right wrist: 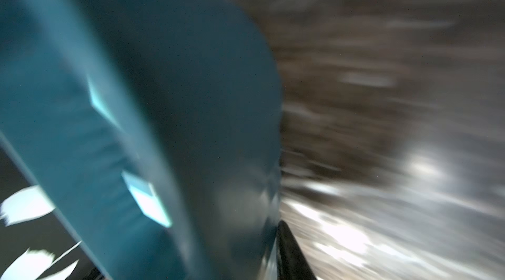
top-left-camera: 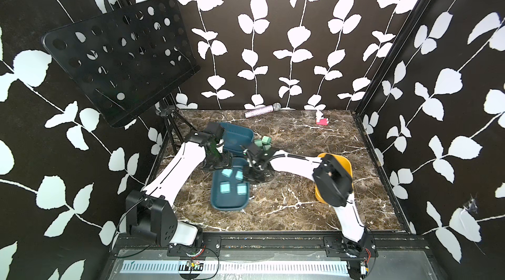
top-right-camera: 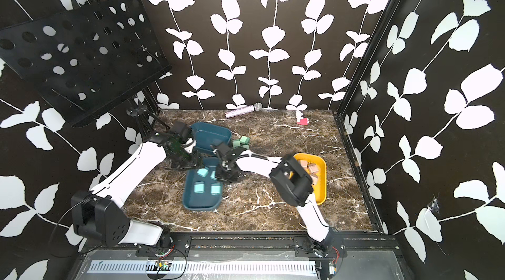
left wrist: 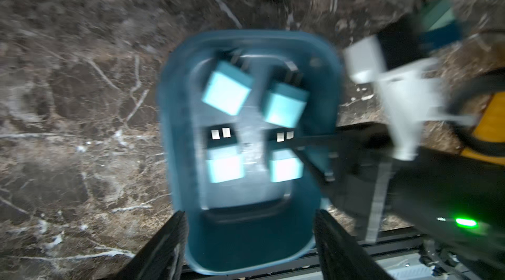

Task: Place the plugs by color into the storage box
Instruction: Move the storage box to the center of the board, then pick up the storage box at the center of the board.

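Four glossy light blue plugs (left wrist: 226, 92) lie in a smooth teal tray (top-left-camera: 218, 202) with rounded corners on the marble-patterned table (top-left-camera: 287, 204). Mint plugs (top-left-camera: 263, 142) sit at its one o'clock. The left gripper (left wrist: 248, 240) straddles the tray's end, jaws apart. The right gripper (top-left-camera: 252, 174) presses at the tray's rim; its blurred jaws can't be read.

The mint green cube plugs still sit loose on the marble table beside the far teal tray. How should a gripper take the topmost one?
Grip the topmost mint green plug across two opposite flat side faces, coming straight down from above. It sits at the top of the cluster, so its top is exposed, while neighbouring plugs and the far teal tray crowd a sideways approach. Its prongs are not discernible.
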`<action>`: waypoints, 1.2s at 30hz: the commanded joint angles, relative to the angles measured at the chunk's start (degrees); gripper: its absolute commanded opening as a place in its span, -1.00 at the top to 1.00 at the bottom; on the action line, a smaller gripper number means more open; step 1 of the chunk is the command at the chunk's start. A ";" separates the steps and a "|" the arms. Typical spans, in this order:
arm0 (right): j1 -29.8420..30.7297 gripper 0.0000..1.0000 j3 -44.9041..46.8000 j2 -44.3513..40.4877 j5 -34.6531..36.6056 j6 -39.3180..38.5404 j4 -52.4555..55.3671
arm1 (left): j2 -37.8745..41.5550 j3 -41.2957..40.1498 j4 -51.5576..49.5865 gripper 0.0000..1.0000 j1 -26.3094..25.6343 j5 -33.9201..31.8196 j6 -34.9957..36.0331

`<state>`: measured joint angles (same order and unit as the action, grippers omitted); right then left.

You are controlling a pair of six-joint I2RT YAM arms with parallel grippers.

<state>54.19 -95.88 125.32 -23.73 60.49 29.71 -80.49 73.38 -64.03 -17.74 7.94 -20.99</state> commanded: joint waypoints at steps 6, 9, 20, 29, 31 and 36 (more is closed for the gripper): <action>4.16 0.19 -18.47 12.69 -6.72 10.24 -9.06 | 3.57 3.97 -6.37 -0.49 4.43 -1.09 3.33; 5.14 -0.04 -25.19 16.93 -8.26 11.31 -10.13 | 4.19 3.23 -6.46 -0.49 5.04 -1.00 3.38; -3.08 -0.36 -6.50 0.12 -2.07 8.77 -10.69 | 1.98 4.22 -3.66 -0.49 5.60 0.55 1.49; -15.93 -0.39 14.93 -19.05 3.95 7.55 -7.98 | -8.35 6.24 7.84 -0.55 5.77 9.89 -10.12; -16.48 -0.39 17.72 -21.54 4.40 7.69 -8.78 | -12.08 7.94 10.40 -0.55 5.75 12.09 -12.61; -15.92 -0.39 22.32 -24.79 5.19 8.18 -8.58 | -20.50 13.42 13.42 -0.55 5.66 13.85 -15.85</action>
<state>37.23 -76.01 102.28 -20.10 68.34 20.51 -99.66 83.96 -54.19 -12.32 18.92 -33.06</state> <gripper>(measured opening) 0.693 0.776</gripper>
